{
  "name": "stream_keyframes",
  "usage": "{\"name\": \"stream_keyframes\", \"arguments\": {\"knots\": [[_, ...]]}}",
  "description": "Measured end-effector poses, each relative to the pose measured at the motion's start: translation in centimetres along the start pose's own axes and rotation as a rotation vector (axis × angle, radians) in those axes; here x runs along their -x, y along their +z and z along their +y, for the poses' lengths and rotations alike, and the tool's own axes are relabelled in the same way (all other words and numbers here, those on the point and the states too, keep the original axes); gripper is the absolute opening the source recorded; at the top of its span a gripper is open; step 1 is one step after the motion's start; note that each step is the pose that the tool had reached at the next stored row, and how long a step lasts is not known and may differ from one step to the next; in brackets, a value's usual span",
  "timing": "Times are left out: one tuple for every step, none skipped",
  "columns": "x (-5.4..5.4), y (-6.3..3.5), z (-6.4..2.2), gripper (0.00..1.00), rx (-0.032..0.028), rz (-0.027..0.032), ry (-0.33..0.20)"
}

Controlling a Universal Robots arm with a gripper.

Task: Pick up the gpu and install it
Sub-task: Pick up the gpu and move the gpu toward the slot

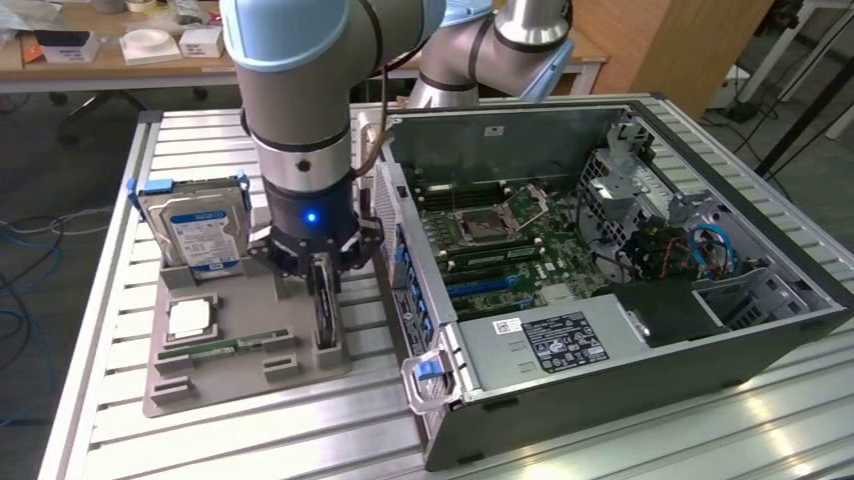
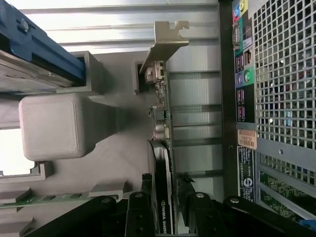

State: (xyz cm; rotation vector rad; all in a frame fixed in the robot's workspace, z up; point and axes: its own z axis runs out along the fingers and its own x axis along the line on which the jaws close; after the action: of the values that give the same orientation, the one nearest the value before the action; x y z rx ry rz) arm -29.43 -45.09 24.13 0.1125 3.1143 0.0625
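A: Now: gripper (image 1: pixel 324 268) down over gpu (image 1: pixel 327 312), card on edge in tray (image 1: pixel 240 388), beside case (image 1: pixel 641 395).
B: Fingers (image 2: pixel 136 203) spread astride it, no pinch yet. Center on cooler (image 2: pixel 162 217), close evenly, keep card vert.

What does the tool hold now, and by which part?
Nothing, it seems: the tool straddles the gpu at its cooler end, a gap on one side.

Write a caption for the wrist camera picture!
Robot hand straddling the gpu, upright in its gray holder beside the computer case.
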Motion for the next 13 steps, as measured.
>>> {"name": "stream_keyframes", "arguments": {"knots": [[-0.02, 0.17, -0.01, 0.36, -0.0001, 0.0001, 0.000], [-0.05, 0.32, -0.02, 0.36, -0.0001, 0.0001, 0.000], [-0.07, 0.46, -0.03, 0.36, 0.0000, 0.0000, 0.000], [-0.09, 0.58, -0.04, 0.36, 0.0000, 0.0000, 0.000], [-0.10, 0.65, -0.04, 0.36, 0.0003, 0.0001, 0.000], [-0.10, 0.64, -0.04, 0.36, 0.0002, 0.0002, 0.000], [-0.10, 0.65, -0.04, 0.36, 0.0003, 0.0002, 0.000], [-0.11, 0.65, -0.04, 0.36, 0.0003, 0.0001, 0.000], [-0.11, 0.65, -0.04, 0.36, 0.0003, 0.0002, 0.000], [-0.10, 0.65, -0.04, 0.36, 0.0003, 0.0001, 0.000], [-0.11, 0.65, -0.04, 0.36, 0.0004, 0.0001, 0.000], [-0.11, 0.65, -0.04, 0.36, 0.0003, 0.0001, 0.000], [-0.10, 0.65, -0.04, 0.36, 0.0003, 0.0001, 0.000]]}}
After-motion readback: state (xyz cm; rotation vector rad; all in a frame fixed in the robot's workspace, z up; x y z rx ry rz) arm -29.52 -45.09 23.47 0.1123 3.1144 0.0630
